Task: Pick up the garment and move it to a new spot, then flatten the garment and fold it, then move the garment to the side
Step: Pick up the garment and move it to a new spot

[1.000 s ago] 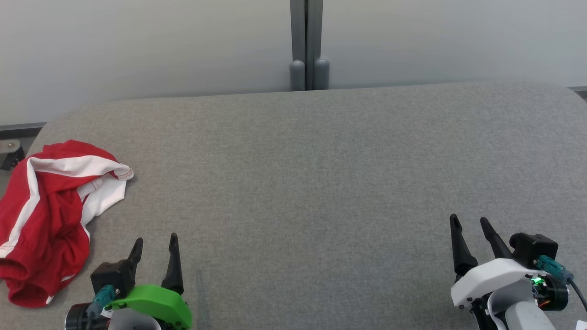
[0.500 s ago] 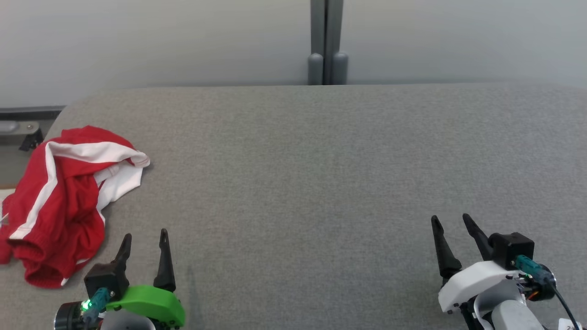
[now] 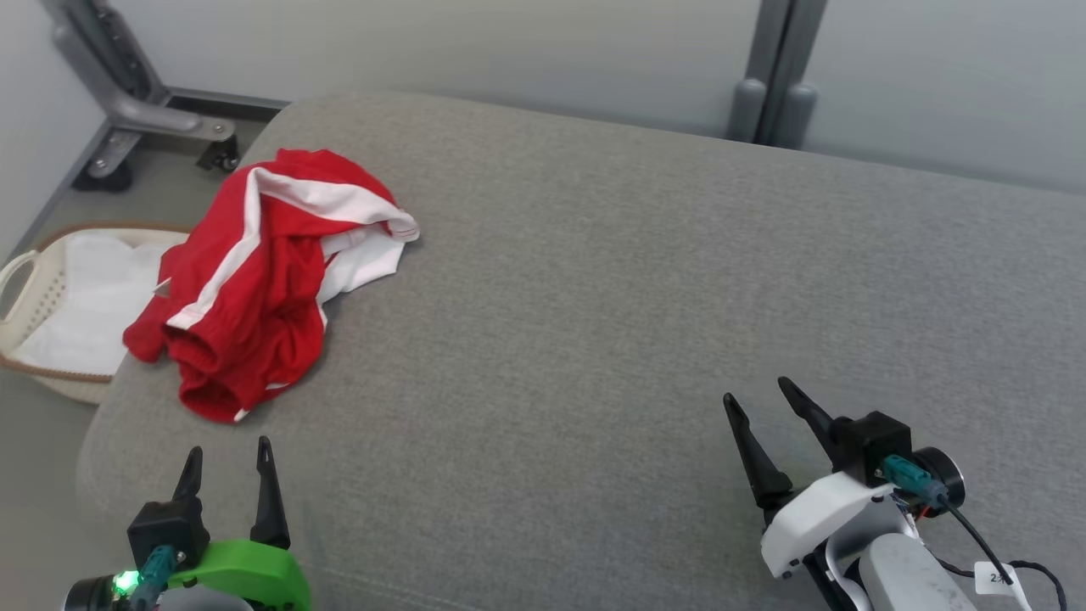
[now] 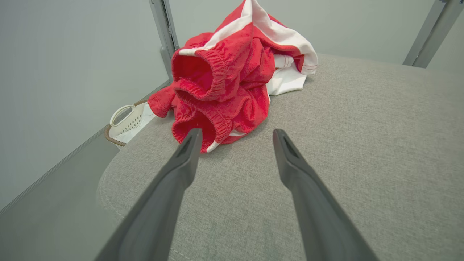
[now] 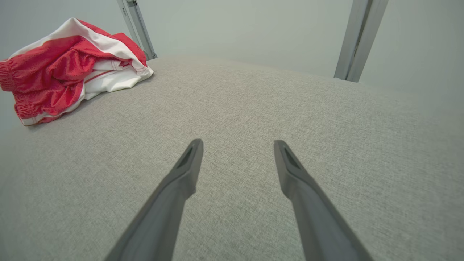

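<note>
**A:** What has changed since a second ago?

**B:** The head camera has swung toward the robot's left, so the whole picture has slid. The garment [image 3: 254, 280] lies as it did, a crumpled red-and-white heap near the left end of the grey cushioned surface [image 3: 611, 288]. A pale basket [image 3: 34, 301] on the floor has come into the frame.

**A:** And the grippers?

**B:** The left gripper [image 3: 230, 448] is at the lower left and the right gripper [image 3: 755, 390] at the lower right. Both have their fingers spread apart with nothing between them, as before.

**A:** What do the wrist cameras add?

**B:** The left wrist view faces the heap [image 4: 232, 79] low and close. Gathered elastic edges in red turn toward it, just ahead of the left gripper [image 4: 236, 132] but apart from it. The right wrist view catches the heap [image 5: 65, 69] side-on and well apart from the right gripper [image 5: 238, 142], with a white layer under the red. From above, the head view gives a white cloth [image 3: 85, 297] lying in the basket.

**A:** The room?

**B:** There is a plain pale wall, a grey metal post [image 3: 772, 76] behind the far edge, and a grey frame leg [image 3: 127, 102] on the floor at the upper left.

**A:** Edges and room to move?

**B:** One red fold reaches past the rounded left edge, above the basket [image 4: 125, 119]. A wide flat stretch of cushion lies between the heap and the right gripper.
</note>
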